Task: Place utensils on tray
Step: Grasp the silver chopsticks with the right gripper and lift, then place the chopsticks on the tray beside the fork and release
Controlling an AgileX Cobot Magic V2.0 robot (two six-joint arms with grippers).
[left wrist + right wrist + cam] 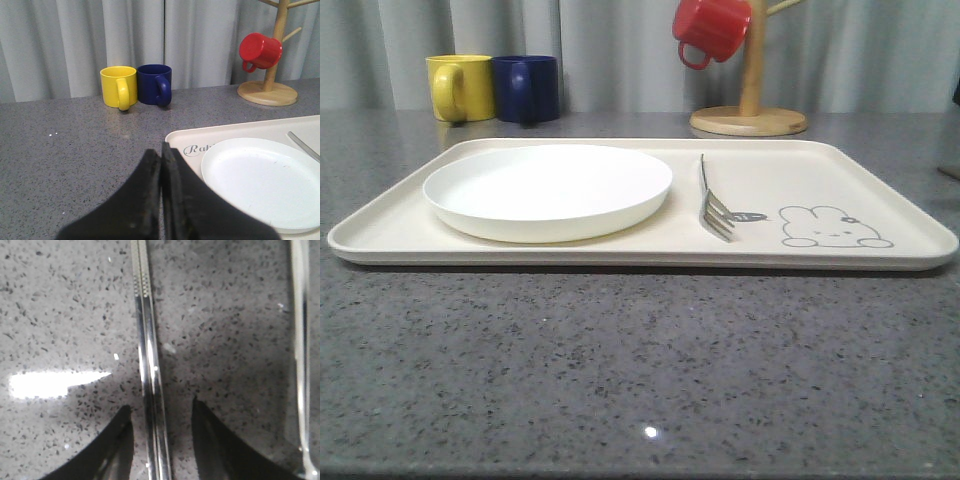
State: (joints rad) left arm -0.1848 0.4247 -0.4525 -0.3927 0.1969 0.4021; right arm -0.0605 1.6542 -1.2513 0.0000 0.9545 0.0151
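Fork (pixel 714 205) already lay on the tray (pixel 880 180), right of the plate (pixel 548 190). Right gripper (pixel 161 415) straddled the chopsticks (pixel 147 365) on the countertop (pixel 65 315), jaws spread. They looked thin, stiff, slippery, so probably pinch both mid-length. Left gripper (pixel 161 155) was pressed together, empty.

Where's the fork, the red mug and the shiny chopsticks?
fork (pixel 717 214), front view, on its tines, lying on the tray.
red mug (pixel 712 26), front view, on the wooden mug stand.
chopsticks (pixel 148 355), right wrist view, mid-shaft, on the countertop.
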